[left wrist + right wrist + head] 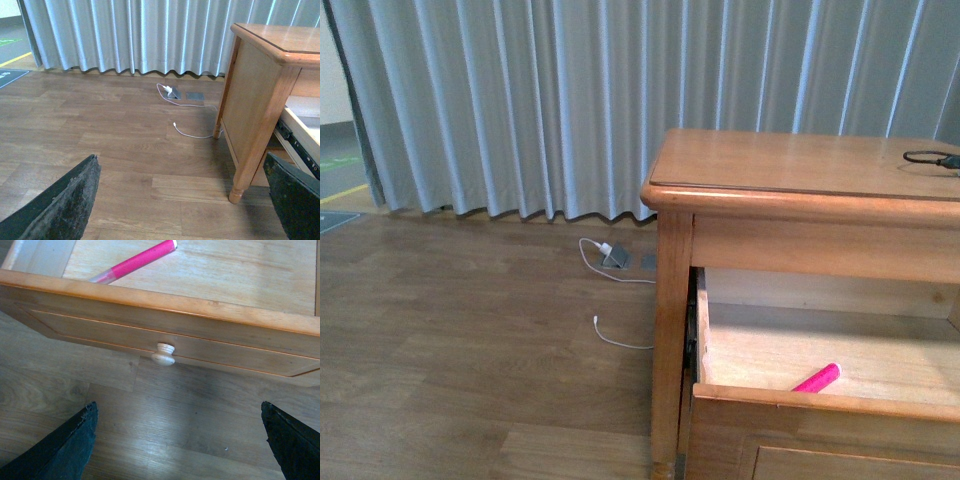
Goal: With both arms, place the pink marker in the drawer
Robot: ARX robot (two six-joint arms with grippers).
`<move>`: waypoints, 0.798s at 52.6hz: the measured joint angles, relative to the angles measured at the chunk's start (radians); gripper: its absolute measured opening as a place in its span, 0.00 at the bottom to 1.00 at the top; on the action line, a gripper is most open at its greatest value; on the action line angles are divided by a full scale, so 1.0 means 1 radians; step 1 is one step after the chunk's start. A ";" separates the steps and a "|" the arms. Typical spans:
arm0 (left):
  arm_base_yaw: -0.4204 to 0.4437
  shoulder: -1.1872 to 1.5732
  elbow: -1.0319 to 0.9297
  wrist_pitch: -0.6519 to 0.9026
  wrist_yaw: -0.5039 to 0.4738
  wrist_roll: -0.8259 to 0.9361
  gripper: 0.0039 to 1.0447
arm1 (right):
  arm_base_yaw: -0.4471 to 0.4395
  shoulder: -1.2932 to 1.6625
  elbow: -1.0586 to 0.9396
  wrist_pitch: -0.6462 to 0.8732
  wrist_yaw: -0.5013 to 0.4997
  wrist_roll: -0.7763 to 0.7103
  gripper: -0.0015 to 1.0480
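Right wrist view shows us the pink marker [135, 261] lying in the open drawer [200, 305]; the right gripper [178, 412] and left gripper [180, 165] have jaws spread wide.

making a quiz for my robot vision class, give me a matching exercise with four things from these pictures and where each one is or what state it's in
Things:
1. pink marker
2. drawer
3. white cable
4. black cable

Places or states:
a. on top of the chest
b. pulled open
c. on the floor beside the chest
d. lying inside the drawer

Pairs: 1-d, 2-b, 3-c, 4-a
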 joint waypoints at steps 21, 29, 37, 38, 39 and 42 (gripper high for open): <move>0.000 0.000 0.000 0.000 0.000 0.000 0.94 | 0.022 0.405 0.119 0.204 0.073 0.036 0.92; 0.000 0.000 0.000 0.000 0.000 0.000 0.94 | 0.021 0.515 0.145 0.296 0.121 0.025 0.92; 0.000 0.000 0.000 0.000 0.000 0.000 0.94 | 0.016 0.615 0.198 0.417 0.140 0.035 0.92; 0.000 0.000 0.000 0.000 0.000 0.000 0.94 | 0.016 0.622 0.203 0.425 0.139 0.037 0.92; 0.000 0.000 0.000 0.000 0.000 0.000 0.94 | 0.015 0.637 0.213 0.439 0.138 0.040 0.92; 0.000 0.000 0.000 0.000 0.000 0.000 0.94 | 0.014 0.673 0.237 0.475 0.145 0.047 0.92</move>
